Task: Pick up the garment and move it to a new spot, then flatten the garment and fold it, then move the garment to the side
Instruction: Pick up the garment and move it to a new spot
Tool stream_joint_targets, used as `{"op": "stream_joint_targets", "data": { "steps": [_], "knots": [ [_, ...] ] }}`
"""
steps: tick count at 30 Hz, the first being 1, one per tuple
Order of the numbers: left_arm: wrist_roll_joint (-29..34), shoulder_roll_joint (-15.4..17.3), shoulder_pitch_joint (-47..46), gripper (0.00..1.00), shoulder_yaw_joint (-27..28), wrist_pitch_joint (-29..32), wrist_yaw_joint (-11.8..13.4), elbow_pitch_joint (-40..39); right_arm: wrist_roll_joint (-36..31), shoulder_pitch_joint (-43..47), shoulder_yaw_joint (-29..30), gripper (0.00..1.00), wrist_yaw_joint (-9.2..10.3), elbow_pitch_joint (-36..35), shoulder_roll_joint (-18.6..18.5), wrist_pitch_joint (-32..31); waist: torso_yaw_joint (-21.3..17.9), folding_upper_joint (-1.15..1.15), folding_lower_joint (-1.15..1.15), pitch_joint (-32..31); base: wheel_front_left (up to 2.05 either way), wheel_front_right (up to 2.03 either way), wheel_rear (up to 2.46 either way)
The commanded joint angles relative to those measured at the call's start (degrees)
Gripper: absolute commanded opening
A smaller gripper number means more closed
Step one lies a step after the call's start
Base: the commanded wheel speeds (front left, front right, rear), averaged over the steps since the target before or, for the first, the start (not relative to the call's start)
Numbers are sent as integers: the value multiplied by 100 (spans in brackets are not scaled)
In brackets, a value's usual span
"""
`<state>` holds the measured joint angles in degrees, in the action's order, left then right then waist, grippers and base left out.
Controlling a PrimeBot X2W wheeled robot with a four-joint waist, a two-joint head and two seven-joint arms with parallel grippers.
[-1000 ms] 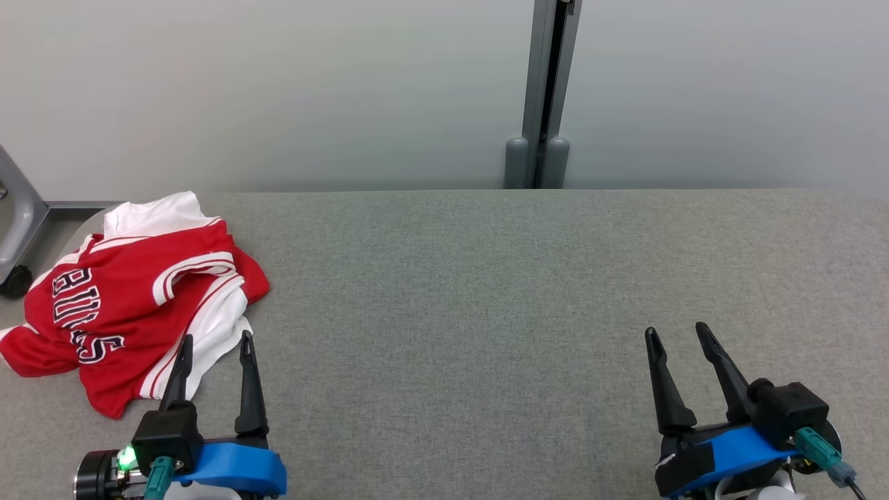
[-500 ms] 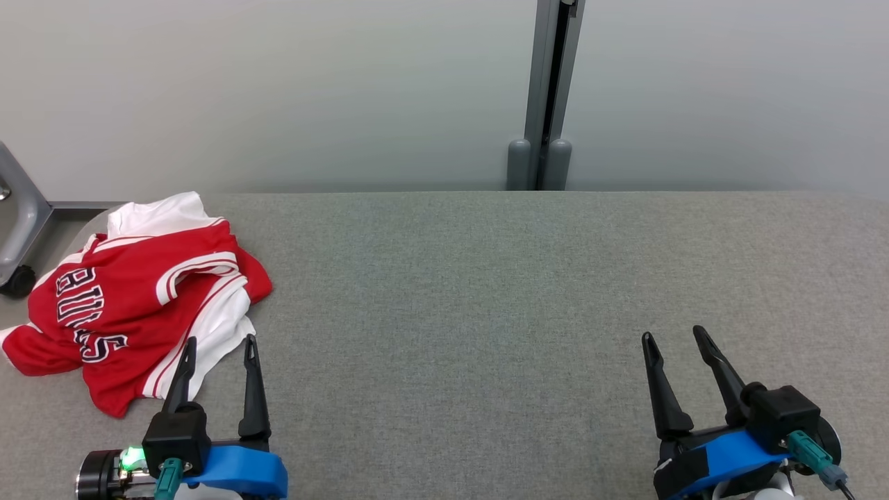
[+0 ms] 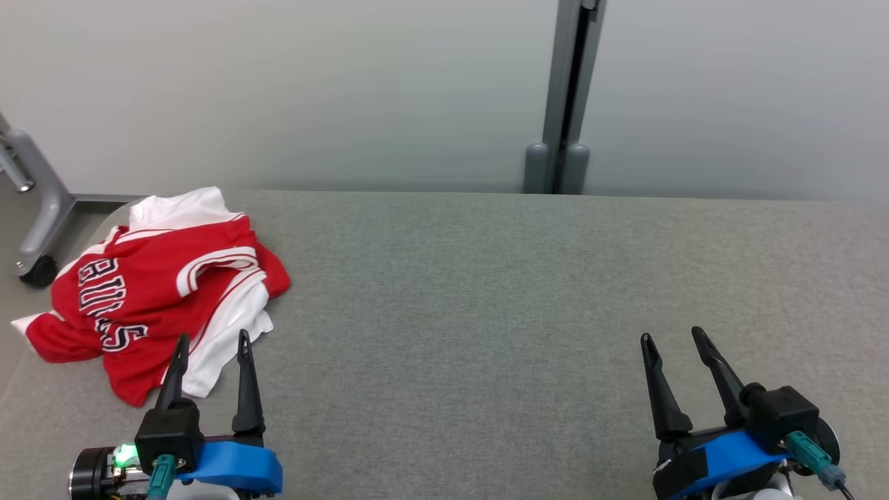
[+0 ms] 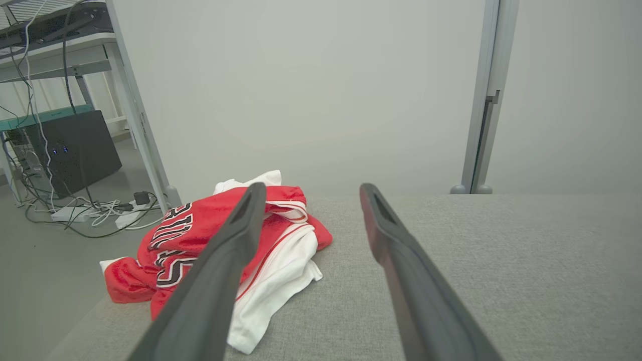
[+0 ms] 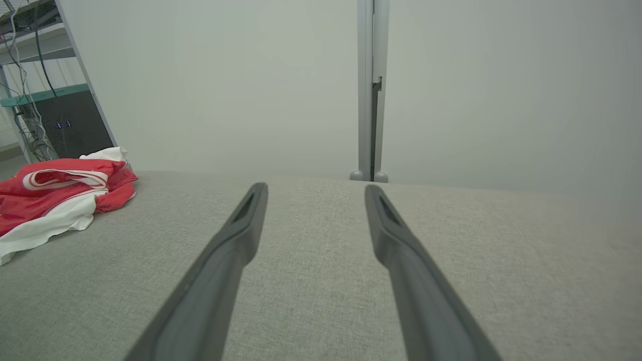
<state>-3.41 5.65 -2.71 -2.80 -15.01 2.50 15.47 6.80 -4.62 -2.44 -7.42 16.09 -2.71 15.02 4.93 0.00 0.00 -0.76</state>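
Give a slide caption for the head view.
Crumpled red-and-white jersey at left on grey table; left gripper and right gripper open, empty.

Only readable thing is "BULLS" in dark, white-edged letters across the crumpled red garment (image 3: pixel 160 292), running sideways.

Left hand (image 4: pixel 311 193): fingers spread wide, empty, over the counter (image 4: pixel 501 260).
Jersey (image 4: pixel 185 225): red and white, crumpled at the counter's left end, partly behind the left finger.
Floor (image 4: pixel 45 271): cables (image 4: pixel 100 218), far left.
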Motion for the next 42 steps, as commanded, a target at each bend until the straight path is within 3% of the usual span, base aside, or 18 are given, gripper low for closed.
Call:
{"op": "stream_joint_targets", "data": {
  "steps": [1,30,42],
  "knots": [
    [-7,41,-49,100,-1,-26,9,-2,53,-84,-4,100,-13,9,-32,24,40,0,0,19,0,0,0],
    [-201,140,-41,100,138,-21,31,-49,-48,-231,16,100,-13,90,-33,23,2006,0,0,156,0,0,0],
    [-302,145,8,100,220,-21,51,-66,-101,-316,-36,100,-13,167,-33,22,2308,0,0,228,0,0,0]
  ]
}}
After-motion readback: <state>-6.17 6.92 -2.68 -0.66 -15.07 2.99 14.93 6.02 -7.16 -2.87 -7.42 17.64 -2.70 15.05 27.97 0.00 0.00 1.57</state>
